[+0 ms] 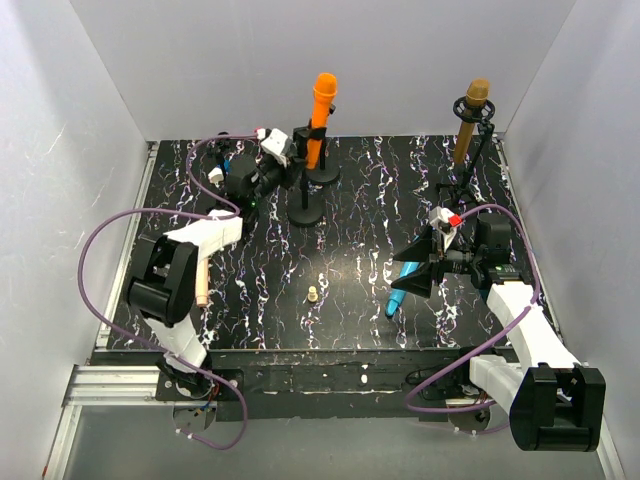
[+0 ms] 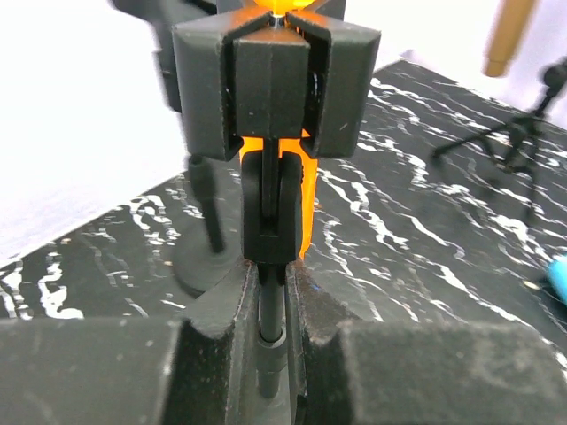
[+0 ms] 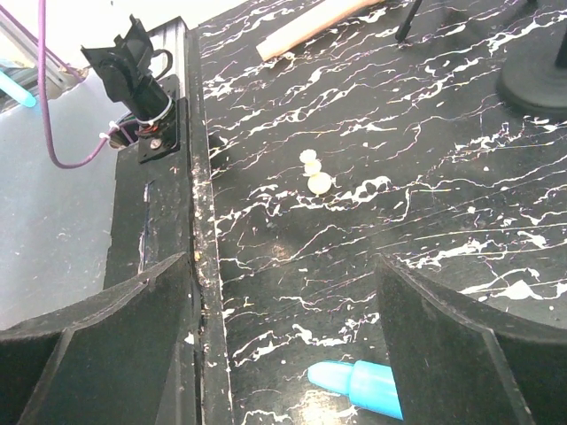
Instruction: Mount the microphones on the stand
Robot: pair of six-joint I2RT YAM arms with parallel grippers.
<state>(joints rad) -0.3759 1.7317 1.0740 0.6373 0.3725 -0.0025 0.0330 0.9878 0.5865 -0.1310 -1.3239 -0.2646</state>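
Black white-veined table (image 1: 380, 190) is boxed in by white walls. Tiny beige peg (image 1: 313, 294) is stood mid-table, apart from everything. Two round bases are set at back centre, front base (image 1: 305, 212) just before rear base (image 1: 323, 176). Tripod stand (image 1: 478, 165) is placed back right.

Left gripper (image 2: 270, 292) is clamped on a stand pole (image 2: 271, 354) just under a black clip (image 2: 275, 80). In the left wrist view most of the orange microphone (image 1: 322, 110) is blocked by that clip. The microphone is held upright in the clip, bright orange, with a fatter head on top.

The golden-brown microphone (image 1: 472, 118) is held upright in the tripod stand. The light beige microphone (image 1: 203, 285) is laid flat at left, upper end covered by the left arm (image 1: 200, 235).

The light blue microphone (image 1: 398, 295) is laid flat just beside the right gripper (image 3: 283, 261). That gripper's fingers are spread wide, nothing held, and the blue tip is seen low between them.
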